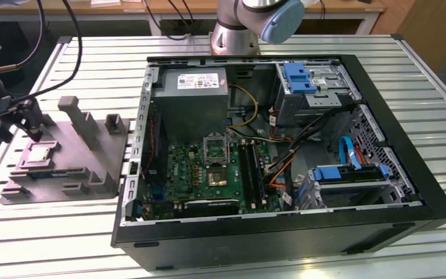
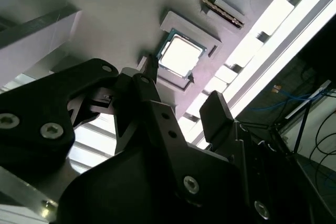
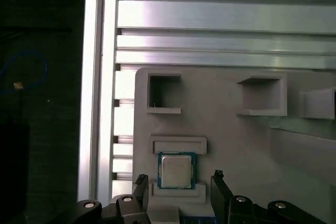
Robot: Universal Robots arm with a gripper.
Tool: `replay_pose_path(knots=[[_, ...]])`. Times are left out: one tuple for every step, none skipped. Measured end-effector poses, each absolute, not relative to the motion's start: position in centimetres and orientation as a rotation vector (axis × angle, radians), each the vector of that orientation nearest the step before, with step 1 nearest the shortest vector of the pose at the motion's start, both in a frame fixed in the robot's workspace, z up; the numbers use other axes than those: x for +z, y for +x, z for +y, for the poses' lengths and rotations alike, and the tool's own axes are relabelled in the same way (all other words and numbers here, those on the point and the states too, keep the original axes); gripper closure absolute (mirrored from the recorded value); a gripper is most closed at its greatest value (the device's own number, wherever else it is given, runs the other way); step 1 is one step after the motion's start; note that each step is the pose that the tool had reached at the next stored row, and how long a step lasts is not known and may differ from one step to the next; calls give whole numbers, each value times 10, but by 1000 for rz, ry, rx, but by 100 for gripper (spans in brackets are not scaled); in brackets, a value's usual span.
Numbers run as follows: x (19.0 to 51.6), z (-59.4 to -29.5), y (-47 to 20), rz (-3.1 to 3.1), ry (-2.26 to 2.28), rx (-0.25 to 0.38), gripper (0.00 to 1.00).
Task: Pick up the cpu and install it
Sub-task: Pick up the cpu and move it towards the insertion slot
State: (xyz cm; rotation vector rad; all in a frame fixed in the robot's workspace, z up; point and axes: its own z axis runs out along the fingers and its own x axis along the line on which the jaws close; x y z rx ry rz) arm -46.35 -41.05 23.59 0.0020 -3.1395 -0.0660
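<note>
No text is legible, even on the power supply label.

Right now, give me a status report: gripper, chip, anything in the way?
Gripper open, poised over the tray. Chip seated in its tray pocket, not gripped. Nothing blocking the chip.

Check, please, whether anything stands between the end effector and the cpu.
Nothing visible does. In the first wrist view the cpu lies uncovered in its recess on the grey tray, and the open end effector faces it directly, with no object between them.
</note>
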Motion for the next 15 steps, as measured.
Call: replay_pose_path(knots=[[234, -411, -463, -3140, -9, -66, 41], [233, -411, -463, -3140, -19, -66, 41], [233, -411, -463, -3139, -27, -66, 41], [233, -411, -463, -3139, -29, -66, 41], [232, -411, -463, -3140, -31, -66, 41], [231, -411, -463, -3140, -31, -66, 41], [230, -411, -463, -3140, -31, -66, 41], [230, -411, -463, -3140, -31, -66, 41], [229, -411, -463, -3140, -31, -66, 41], [228, -411, -463, -3140, -31, -66, 41], [226, -411, -464, -3140, -31, -66, 41], [224, -411, -464, -3140, -32, -66, 41], [222, -411, -464, -3140, -32, -66, 41], [221, -411, -463, -3140, -31, -66, 41], [219, -411, -463, -3140, -31, -66, 41]])
